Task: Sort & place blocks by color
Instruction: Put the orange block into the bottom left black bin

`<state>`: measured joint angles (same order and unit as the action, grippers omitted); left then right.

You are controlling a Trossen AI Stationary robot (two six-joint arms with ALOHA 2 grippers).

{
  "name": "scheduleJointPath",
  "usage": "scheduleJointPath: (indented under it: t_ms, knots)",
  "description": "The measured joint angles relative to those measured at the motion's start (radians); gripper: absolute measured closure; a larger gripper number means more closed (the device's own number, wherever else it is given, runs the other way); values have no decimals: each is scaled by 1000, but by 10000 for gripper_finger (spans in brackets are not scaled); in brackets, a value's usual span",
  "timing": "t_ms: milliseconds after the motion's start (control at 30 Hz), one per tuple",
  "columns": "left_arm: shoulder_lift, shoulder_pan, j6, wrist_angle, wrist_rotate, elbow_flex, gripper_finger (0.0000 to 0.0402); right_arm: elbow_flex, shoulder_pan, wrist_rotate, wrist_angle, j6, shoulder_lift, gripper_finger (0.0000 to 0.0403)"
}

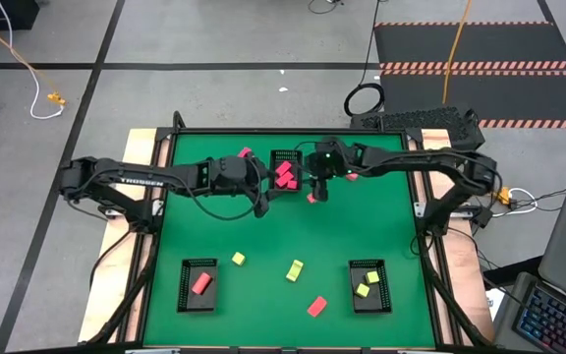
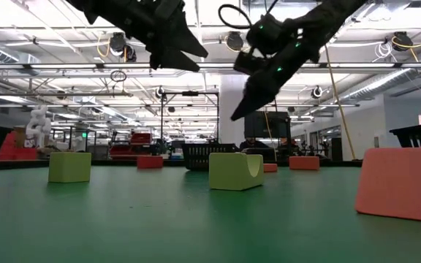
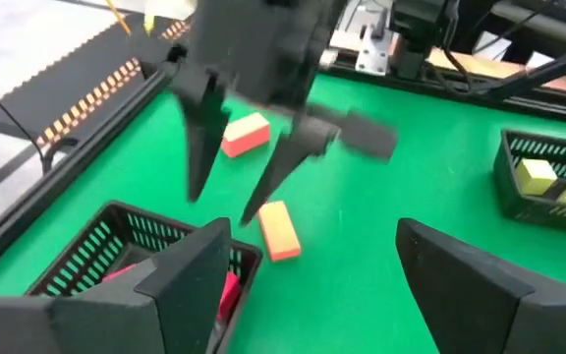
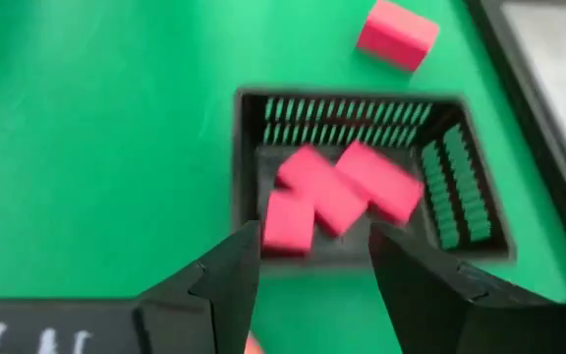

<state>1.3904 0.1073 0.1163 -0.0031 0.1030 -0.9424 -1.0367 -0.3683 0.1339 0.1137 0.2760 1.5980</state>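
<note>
A black mesh tray (image 1: 285, 157) at the table's far middle holds several magenta-pink blocks (image 4: 337, 192). My right gripper (image 4: 308, 265) hangs open, touching nothing, just near-right of that tray, above a loose coral-red block (image 3: 279, 231) lying flat on the table. My left gripper (image 3: 308, 265) is open and empty, raised off the table near the tray's near-left corner (image 1: 261, 204). Other loose blocks lie flat: a magenta one (image 1: 245, 152) by the far edge, a coral one (image 3: 246, 135), two yellow-green ones (image 1: 238, 259) (image 1: 295, 269), and a coral one (image 1: 316, 306).
A near-left tray (image 1: 198, 300) holds one coral-red block (image 1: 201, 283). A near-right tray (image 1: 369, 301) holds two yellow-green blocks (image 1: 366, 284). The two arms reach in from either side and nearly meet at the far tray. Bare green mat lies in the table's middle (image 1: 283, 231).
</note>
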Motion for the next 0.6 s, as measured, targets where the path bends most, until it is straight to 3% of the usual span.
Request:
scheduleJointPath:
  t_ms: [133, 367, 600]
  knots:
    - [-2, -20, 15, 10, 20, 0, 112, 42, 16, -1, 140, 18, -69, 215]
    - [-2, -57, -10, 52, 11, 0, 112, 168, 16, 1, 153, 103, -85, 214]
    - [-2, -50, -22, 171, -161, 0, 112, 179, 14, 1, 71, 130, -44, 163]
